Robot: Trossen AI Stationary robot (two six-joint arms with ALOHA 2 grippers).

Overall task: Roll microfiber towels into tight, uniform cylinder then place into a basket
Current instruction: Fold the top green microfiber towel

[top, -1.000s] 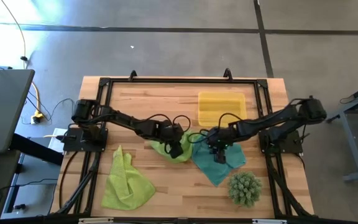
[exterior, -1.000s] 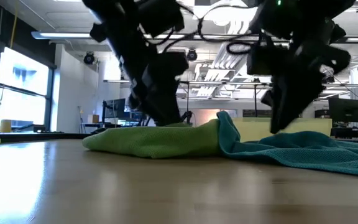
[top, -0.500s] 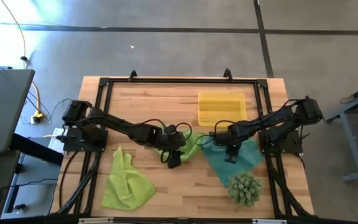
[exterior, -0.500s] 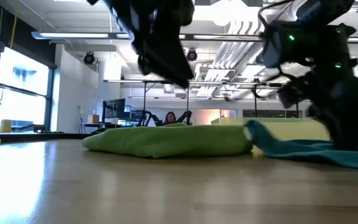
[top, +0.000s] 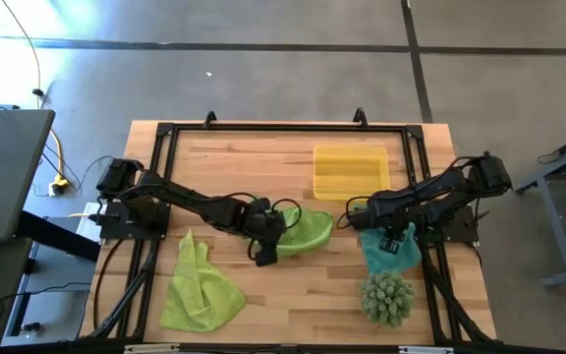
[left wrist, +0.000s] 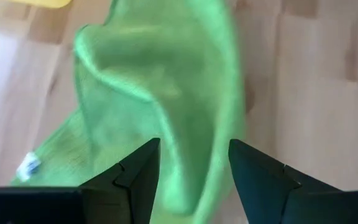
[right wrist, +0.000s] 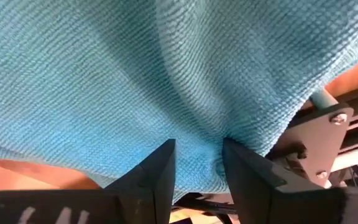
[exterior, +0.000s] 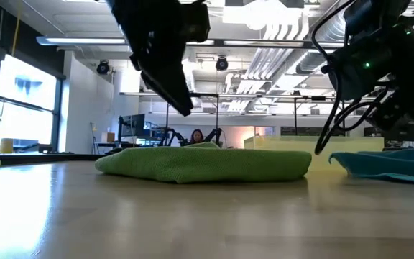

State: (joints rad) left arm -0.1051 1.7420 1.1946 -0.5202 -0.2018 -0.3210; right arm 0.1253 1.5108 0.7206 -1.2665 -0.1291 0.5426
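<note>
Teal towel (top: 393, 246), under part-open right gripper (top: 393, 243), dragged clear beside basket (top: 350, 170); left gripper (top: 263, 258) open, unrolled.

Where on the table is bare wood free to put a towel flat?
Free: the far left part, beside the tray, and the near middle, between the crumpled green towel and the plant. Crowded: the centre and right, with both arms.

1. No text, brand, number or sign is showing legibly in any view.
2. A small white tag (left wrist: 28, 167) is sitting at the edge of the lime-green towel (left wrist: 160, 93) in the left wrist view, but whatever is printed on it is reading too blurred to make out.
</note>
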